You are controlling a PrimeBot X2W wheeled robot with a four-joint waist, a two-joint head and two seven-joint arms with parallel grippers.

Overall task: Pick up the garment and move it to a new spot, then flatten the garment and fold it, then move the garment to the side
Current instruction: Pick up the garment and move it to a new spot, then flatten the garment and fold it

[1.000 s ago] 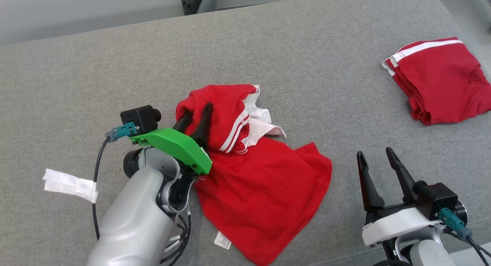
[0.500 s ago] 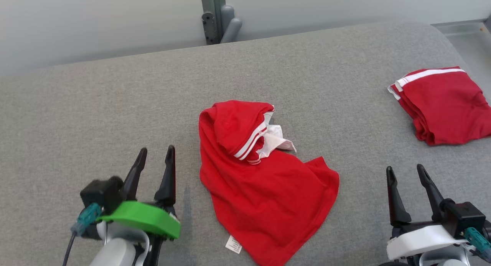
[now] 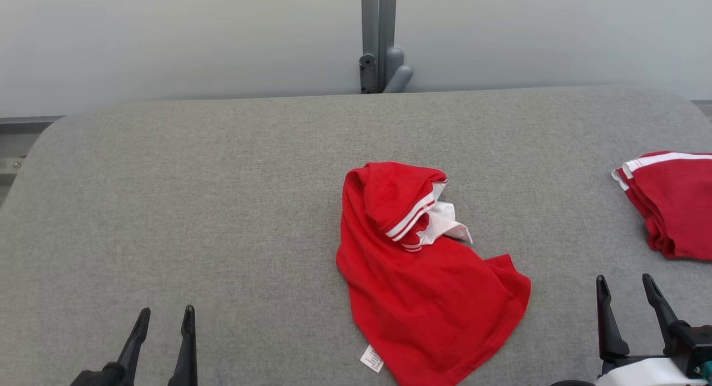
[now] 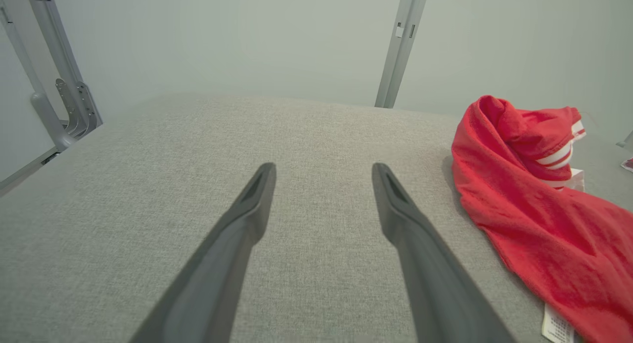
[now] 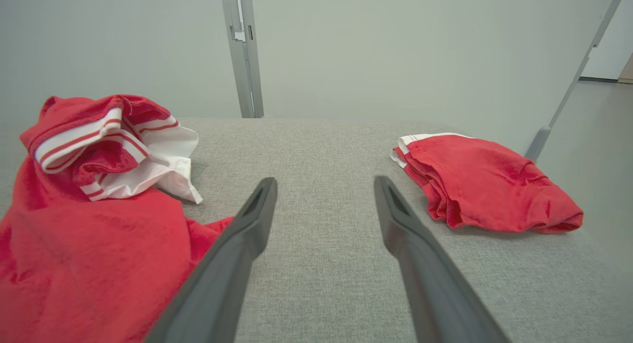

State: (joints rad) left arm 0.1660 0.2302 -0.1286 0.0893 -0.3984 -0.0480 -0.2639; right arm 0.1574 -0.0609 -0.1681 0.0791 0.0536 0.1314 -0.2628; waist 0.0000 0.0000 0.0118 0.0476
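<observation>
A crumpled red garment (image 3: 423,280) with white-striped trim and a white label lies on the grey padded table (image 3: 222,180), right of centre. The same garment (image 4: 539,209) sits to the right of my left fingers in the left wrist view, and the garment (image 5: 84,209) fills the left side of the right wrist view. My left gripper (image 3: 164,313) is open at the lower left, well clear of the cloth, nothing between its fingers. My right gripper (image 3: 624,281) is open at the lower right, just right of the garment's lower edge and empty.
A second red garment (image 3: 670,202), folded, lies at the table's right edge, and this folded garment (image 5: 484,185) is right of my right fingers. A grey post with a bracket (image 3: 381,46) stands behind the table against a pale wall.
My left gripper let go of the garment and drew back to the lower left, now open. The head camera tilted up and shifted, so the whole scene moved down and right.
</observation>
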